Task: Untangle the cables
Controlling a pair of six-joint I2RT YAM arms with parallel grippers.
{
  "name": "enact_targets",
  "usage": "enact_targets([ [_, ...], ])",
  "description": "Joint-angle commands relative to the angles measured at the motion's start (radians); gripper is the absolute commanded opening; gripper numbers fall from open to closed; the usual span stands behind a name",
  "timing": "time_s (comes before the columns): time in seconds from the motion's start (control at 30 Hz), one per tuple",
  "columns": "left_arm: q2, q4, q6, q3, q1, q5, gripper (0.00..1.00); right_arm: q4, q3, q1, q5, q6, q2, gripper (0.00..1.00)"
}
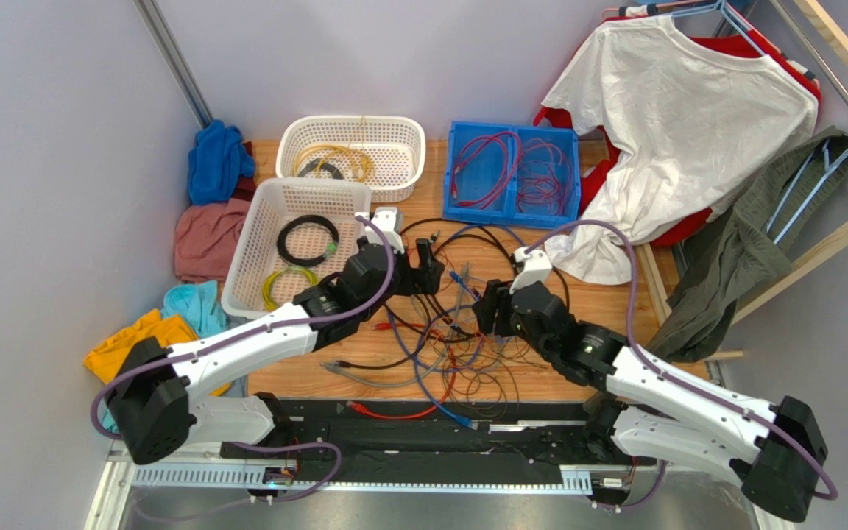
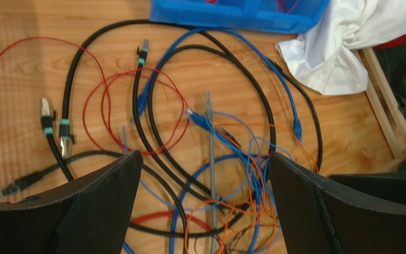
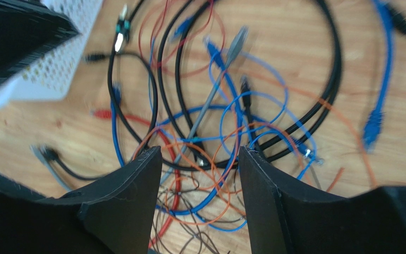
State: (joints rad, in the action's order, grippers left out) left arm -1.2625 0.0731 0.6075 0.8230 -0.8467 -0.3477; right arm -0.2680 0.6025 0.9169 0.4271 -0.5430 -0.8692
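Note:
The cables (image 1: 445, 337) lie in a loose tangle on the wooden table between the two arms: black, blue, red, orange, grey and thin dark wires with small plugs. My left gripper (image 1: 424, 269) hovers just left of the tangle's middle. In the left wrist view it (image 2: 202, 159) is wide open, with black loops, a grey cable (image 2: 210, 137) and orange wires (image 2: 231, 211) on the table beneath the gap. My right gripper (image 1: 492, 307) hangs over the right side. In its own view it (image 3: 200, 153) is open above crossing blue, orange and red strands (image 3: 226, 180), holding nothing.
A white basket (image 1: 257, 237) with a black coil (image 1: 307, 237) and a yellow-green coil (image 1: 288, 282) stands left of the tangle, another white basket (image 1: 406, 144) behind it. A blue bin (image 1: 514, 133) holds red wires. Cloths (image 1: 213, 237) lie left; a white shirt (image 1: 683, 122) hangs right.

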Motion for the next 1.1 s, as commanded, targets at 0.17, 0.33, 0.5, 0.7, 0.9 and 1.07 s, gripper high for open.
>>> enact_targets([
  [0.17,0.186,-0.128,0.107,-0.067,-0.023,-0.071,0.97,0.135,-0.029,0.004,-0.194,0.017,-0.221,0.63],
  [0.33,0.218,-0.147,0.123,-0.108,-0.023,-0.073,0.98,0.102,0.002,0.007,-0.125,0.023,-0.365,0.59],
  [0.5,0.233,-0.167,0.124,-0.111,-0.023,-0.085,0.97,0.063,0.028,0.01,-0.084,0.009,-0.366,0.07],
  [0.7,0.293,-0.176,0.107,-0.111,-0.023,-0.126,0.97,0.013,0.112,0.157,0.07,0.054,-0.014,0.0],
  [0.9,0.373,-0.128,0.077,-0.127,-0.023,-0.129,0.97,-0.085,0.38,0.178,-0.019,0.147,0.101,0.0],
  [1.07,0.46,0.01,0.044,-0.177,-0.023,-0.044,0.97,-0.106,0.471,0.178,-0.102,0.16,0.104,0.0],
])
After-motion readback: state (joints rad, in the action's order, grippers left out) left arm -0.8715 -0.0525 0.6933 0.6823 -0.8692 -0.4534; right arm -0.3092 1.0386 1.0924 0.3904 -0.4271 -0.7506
